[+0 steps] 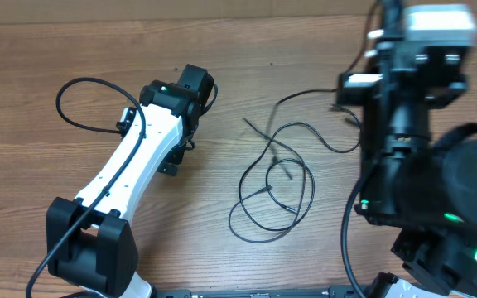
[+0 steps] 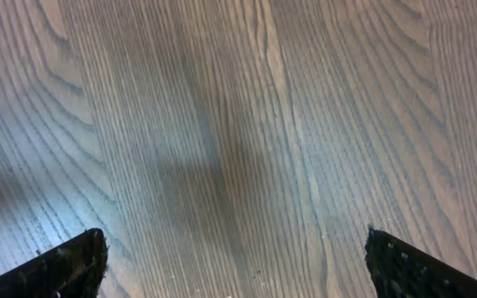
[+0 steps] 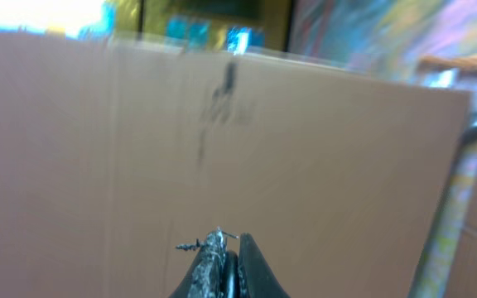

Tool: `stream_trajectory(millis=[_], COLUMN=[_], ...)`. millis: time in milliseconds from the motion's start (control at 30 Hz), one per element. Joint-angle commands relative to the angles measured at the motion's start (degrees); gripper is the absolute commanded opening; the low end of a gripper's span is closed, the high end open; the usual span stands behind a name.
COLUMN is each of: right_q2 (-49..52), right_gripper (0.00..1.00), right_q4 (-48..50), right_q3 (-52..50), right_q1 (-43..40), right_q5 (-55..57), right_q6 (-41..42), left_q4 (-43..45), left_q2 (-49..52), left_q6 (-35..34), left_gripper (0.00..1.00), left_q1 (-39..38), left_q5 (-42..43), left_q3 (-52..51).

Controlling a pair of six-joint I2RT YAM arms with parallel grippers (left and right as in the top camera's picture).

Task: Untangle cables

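Observation:
A thin black cable (image 1: 273, 178) lies in tangled loops on the wooden table (image 1: 40, 50) at the centre, with strands running up and right toward the right arm (image 1: 404, 108). My left gripper (image 1: 195, 83) (image 2: 234, 248) is open and empty over bare wood, left of the tangle. My right gripper (image 3: 230, 240) is raised and points at a brown cardboard wall (image 3: 321, 165). Its jaws are shut, with a dark strand between them and a short wire stub (image 3: 193, 245) poking out at the tip. Its fingertips are hidden in the overhead view.
The right arm's bulk fills the right side of the overhead view. A black cable loop (image 1: 77, 103) from the left arm hangs over the table at the left. Bare wood lies between the left gripper and the tangle.

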Motion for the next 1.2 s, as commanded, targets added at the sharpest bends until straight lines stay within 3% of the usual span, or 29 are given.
stream_trajectory(millis=[0,67,200,467,700,800,967,1067,1167], right_q2=[-0.81,-0.81,-0.81,-0.63,-0.63,-0.31,1.33,3.52,6.25], right_gripper=[0.04,0.04,0.04,0.04,0.04,0.04,0.04,0.04,0.04], right_q4=[12.57,22.88,31.69,34.32,36.13,31.08,6.45,-3.78,-7.43], right_q3=[0.76,0.76,0.76,0.76,0.76,0.74,0.74,0.74,0.70], right_q1=[-0.22,-0.22,-0.22,-0.22,-0.22,-0.22,-0.22,-0.76,-2.86], right_q5=[3.72,3.41,2.32,-4.59,-18.21,-18.62,-18.62,-14.75,-3.34], right_q6=[-11.43,-12.15,-12.11,-12.13,-14.03,-12.68,-2.91,-3.23,-8.59], left_q4=[-0.17,-0.17,-0.17,-0.17,-0.17,-0.20,-0.17,-0.17,-0.20], left_q2=[0.09,0.09,0.09,0.09,0.09,0.09,0.09,0.09,0.09], left_q6=[0.83,0.83,0.83,0.83,0.83,0.83,0.83,0.83,0.83], left_gripper=[1.00,1.00,1.00,1.00,0.99,1.00,0.99,1.00,0.99], left_q1=[0.09,0.09,0.09,0.09,0.09,0.09,0.09,0.09,0.09], left_q5=[-1.53,-1.51,-1.53,-1.51,-1.53,-1.51,-1.53,-1.53,-1.53], left_q3=[0.68,0.68,0.68,0.68,0.68,0.68,0.68,0.68,0.68])
